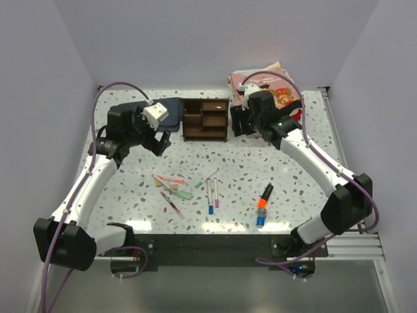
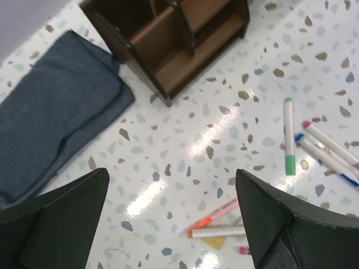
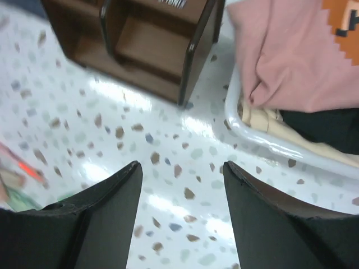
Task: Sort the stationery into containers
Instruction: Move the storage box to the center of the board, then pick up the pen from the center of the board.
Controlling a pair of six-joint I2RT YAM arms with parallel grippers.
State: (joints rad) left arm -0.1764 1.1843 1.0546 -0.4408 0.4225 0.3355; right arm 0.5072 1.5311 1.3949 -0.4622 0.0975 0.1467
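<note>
The dark brown wooden organiser (image 1: 205, 119) stands at the back middle of the table, its compartments (image 2: 168, 39) open to the front. Loose stationery lies in front: thin pens (image 1: 171, 178), a green-capped pen (image 2: 289, 143), a pale green eraser (image 1: 184, 194), a tan eraser (image 2: 216, 242), a black-orange marker (image 1: 265, 195) and a small blue-capped bottle (image 1: 260, 220). My left gripper (image 1: 161, 143) hovers open left of the organiser, above bare table (image 2: 171, 174). My right gripper (image 1: 236, 127) hangs open just right of the organiser (image 3: 151, 39), nothing between its fingers (image 3: 182, 165).
A dark blue folded cloth (image 2: 50, 129) lies left of the organiser. A white bin (image 3: 280, 145) with pink clothes (image 3: 291, 50) stands at the back right, close to my right gripper. Grey walls close in the table at the back and sides.
</note>
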